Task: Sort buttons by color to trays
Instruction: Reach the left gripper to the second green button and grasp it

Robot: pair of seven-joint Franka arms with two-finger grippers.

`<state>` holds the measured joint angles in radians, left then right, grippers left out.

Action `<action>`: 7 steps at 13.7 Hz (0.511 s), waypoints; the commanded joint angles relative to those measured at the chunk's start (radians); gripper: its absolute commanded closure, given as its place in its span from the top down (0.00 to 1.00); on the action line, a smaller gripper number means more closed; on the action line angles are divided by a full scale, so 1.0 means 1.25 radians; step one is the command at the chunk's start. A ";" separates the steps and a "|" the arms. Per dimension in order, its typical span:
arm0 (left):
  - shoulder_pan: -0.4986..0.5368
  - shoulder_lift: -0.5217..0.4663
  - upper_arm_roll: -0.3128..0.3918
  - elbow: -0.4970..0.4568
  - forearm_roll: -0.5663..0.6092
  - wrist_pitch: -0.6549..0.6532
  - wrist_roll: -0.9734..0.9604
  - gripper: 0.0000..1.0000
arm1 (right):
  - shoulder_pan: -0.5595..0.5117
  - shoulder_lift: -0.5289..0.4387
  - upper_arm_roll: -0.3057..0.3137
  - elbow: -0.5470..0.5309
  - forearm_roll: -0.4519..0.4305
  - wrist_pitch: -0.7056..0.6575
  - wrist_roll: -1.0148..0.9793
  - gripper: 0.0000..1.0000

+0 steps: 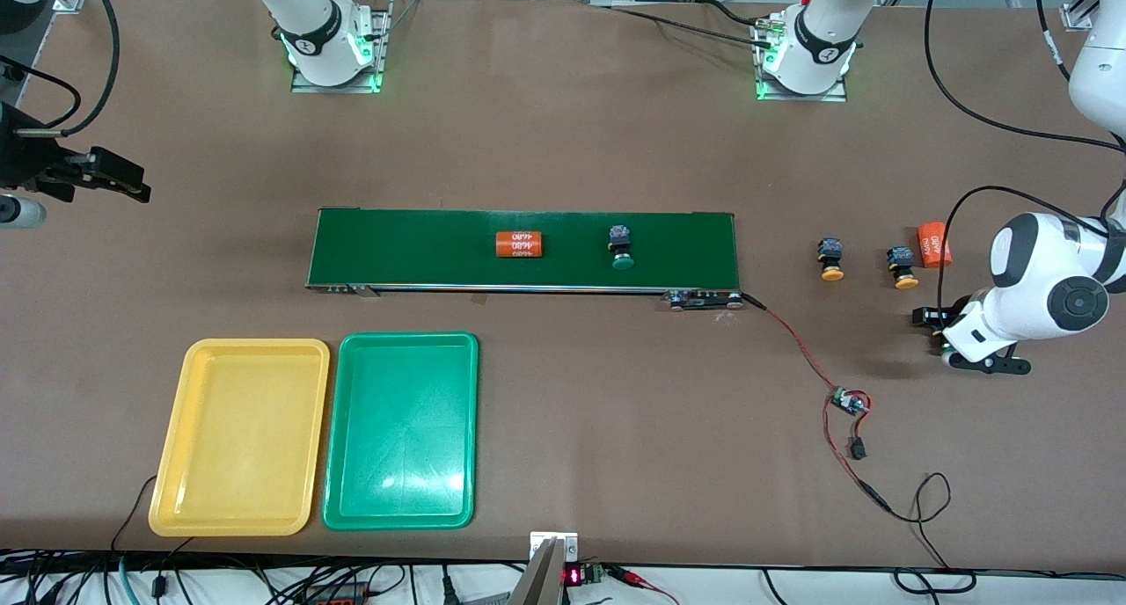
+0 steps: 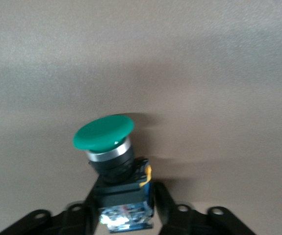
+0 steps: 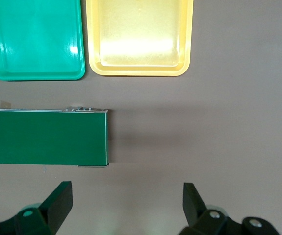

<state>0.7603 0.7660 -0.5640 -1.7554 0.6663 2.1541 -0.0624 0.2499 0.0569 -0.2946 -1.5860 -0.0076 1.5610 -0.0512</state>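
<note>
In the left wrist view my left gripper (image 2: 123,208) is closing on the black-and-blue body of a green-capped button (image 2: 104,132), one finger on each side. In the front view that gripper (image 1: 931,328) is low over the table at the left arm's end, and its hand hides the button. A second green button (image 1: 621,246) lies on the belt. Two yellow-orange buttons (image 1: 830,259) (image 1: 903,266) lie on the table off the belt's end. The yellow tray (image 1: 242,438) (image 3: 138,34) and green tray (image 1: 405,429) (image 3: 33,34) sit side by side, with nothing in them. My right gripper (image 1: 123,178) (image 3: 126,203) waits open, up at the right arm's end.
The dark-green conveyor belt (image 1: 422,249) (image 3: 42,137) carries an orange numbered cylinder (image 1: 519,244). Another orange cylinder (image 1: 934,244) lies beside the yellow-orange buttons. A red wire runs from the belt's end to a small circuit board (image 1: 849,403), with loose cable trailing toward the table's front edge.
</note>
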 commanded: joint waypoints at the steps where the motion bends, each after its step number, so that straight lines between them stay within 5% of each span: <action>1: 0.009 -0.033 -0.038 -0.005 -0.004 -0.054 0.007 0.25 | -0.001 -0.009 0.001 -0.011 -0.001 0.015 0.009 1.00; 5: 0.026 -0.077 -0.222 0.017 -0.011 -0.241 0.003 0.24 | 0.000 -0.009 0.001 -0.011 -0.001 0.023 0.009 1.00; 7: 0.024 -0.075 -0.285 0.036 -0.102 -0.318 0.001 0.24 | 0.003 -0.006 0.001 -0.012 -0.004 0.029 0.009 1.00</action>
<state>0.7798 0.6947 -0.8565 -1.7204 0.6218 1.8358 -0.0709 0.2501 0.0576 -0.2946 -1.5863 -0.0076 1.5781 -0.0511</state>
